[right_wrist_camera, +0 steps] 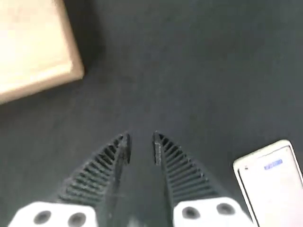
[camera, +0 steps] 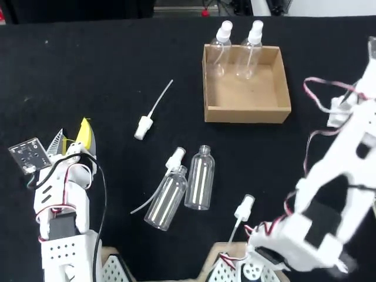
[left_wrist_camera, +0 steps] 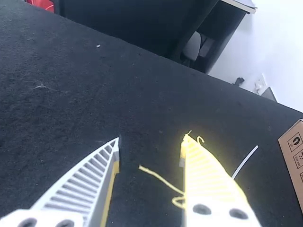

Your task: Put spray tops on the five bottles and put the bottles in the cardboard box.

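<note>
I have two grippers: my left gripper [left_wrist_camera: 150, 142], jaws half open and empty, on my left arm [camera: 59, 211] drawn back, and my right gripper [right_wrist_camera: 140, 140], jaws barely parted and empty, on my right arm [camera: 338, 170] stretched forward.

Open black table [camera: 88, 70] is stretching wide ahead of the left claw [left_wrist_camera: 151, 139], with nothing lying between its spread fingers. The middle ground is getting crowded: two bottles [camera: 200, 176] are lying side by side, a loose spray top [camera: 144, 126] is lying beyond them, and another spray top [camera: 243, 208] is sitting nearer the right arm. The cardboard box [camera: 247, 114] is showing bare floor in its near half, while two capped bottles [camera: 251, 53] are standing against its far wall. A flat white object [right_wrist_camera: 269, 175], possibly a phone, is sitting near the right claw [right_wrist_camera: 141, 137].
</note>
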